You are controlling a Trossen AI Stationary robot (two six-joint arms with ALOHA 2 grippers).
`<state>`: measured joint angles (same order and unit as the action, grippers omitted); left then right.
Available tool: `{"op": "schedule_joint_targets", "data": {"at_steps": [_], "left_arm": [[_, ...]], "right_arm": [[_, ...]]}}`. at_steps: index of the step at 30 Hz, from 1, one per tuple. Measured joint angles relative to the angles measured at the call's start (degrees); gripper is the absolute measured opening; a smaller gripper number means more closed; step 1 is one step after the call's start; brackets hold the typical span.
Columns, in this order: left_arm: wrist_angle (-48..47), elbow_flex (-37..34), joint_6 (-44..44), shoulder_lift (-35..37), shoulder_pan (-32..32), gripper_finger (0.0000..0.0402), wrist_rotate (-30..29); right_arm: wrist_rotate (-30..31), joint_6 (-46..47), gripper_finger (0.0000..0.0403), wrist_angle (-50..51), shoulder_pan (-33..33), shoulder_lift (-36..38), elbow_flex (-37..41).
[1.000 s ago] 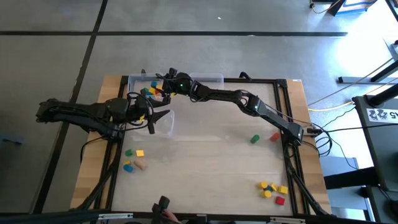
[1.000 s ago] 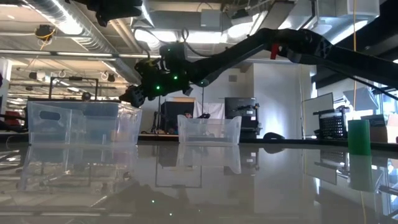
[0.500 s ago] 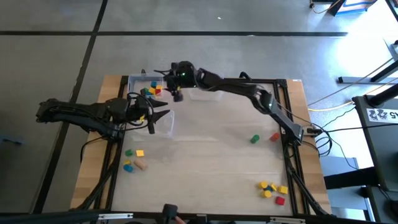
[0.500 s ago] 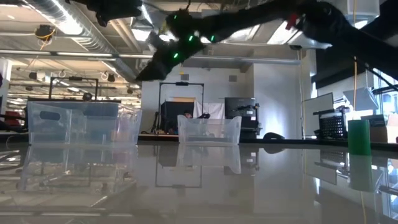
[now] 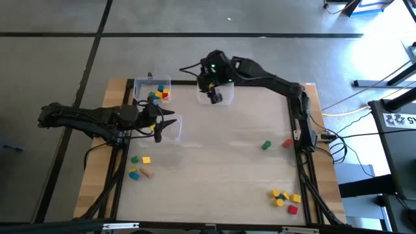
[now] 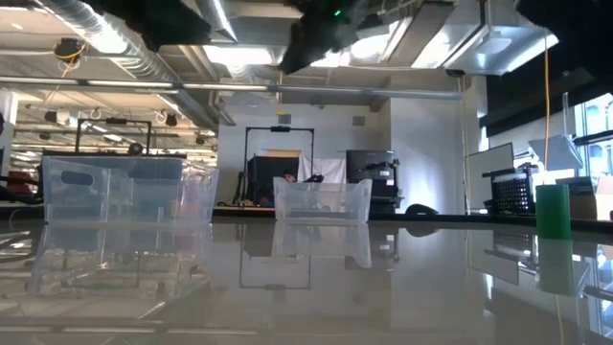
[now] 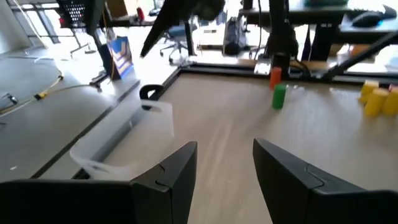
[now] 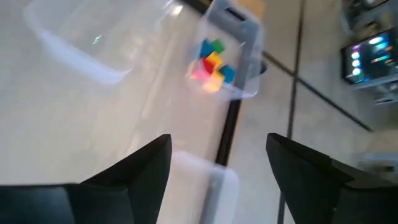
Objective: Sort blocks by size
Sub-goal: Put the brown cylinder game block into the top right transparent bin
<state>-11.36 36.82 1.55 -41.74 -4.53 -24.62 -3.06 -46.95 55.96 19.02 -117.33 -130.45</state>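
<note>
Blocks (image 5: 158, 95) lie in the far-left bin (image 5: 148, 85), left of the empty, spread right gripper (image 5: 216, 97); left gripper (image 5: 170, 121) open, empty.

Right pincer (image 6: 321, 34) cut off at the low view's top edge; binned blocks (image 8: 212, 59) blurred.

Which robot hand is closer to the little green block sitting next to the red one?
The right tool. It hangs open over the table's far edge, up and left of the green block. The left tool, also open, waits farther off by the clear bin.
</note>
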Motion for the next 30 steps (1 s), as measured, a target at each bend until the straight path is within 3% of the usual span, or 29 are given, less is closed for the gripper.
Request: {"op": "schedule_joint_targets", "data": {"at_steps": [11, 17, 23, 30], "left_arm": [[-9.93, 0.00, 3.15, 0.02, 0.01, 0.0155, 0.19], [-18.35, 0.00, 9.26, -0.12, 0.01, 0.0155, 4.53], [-22.53, 0.22, 10.72, -2.71, -1.10, 0.0155, 9.68], [-36.32, 7.13, 11.29, -11.00, -6.08, 0.0155, 11.97]], "right_arm": [[-3.00, 1.72, 0.0269, 14.24, -3.37, 5.61, 0.00], [-3.03, 3.14, 0.0269, 17.03, -5.63, 5.90, 2.90], [-3.03, 6.25, 0.0269, 10.14, -8.51, 10.37, 16.83], [1.55, 13.75, 0.0269, -5.34, -13.02, 21.84, 39.69]]}}
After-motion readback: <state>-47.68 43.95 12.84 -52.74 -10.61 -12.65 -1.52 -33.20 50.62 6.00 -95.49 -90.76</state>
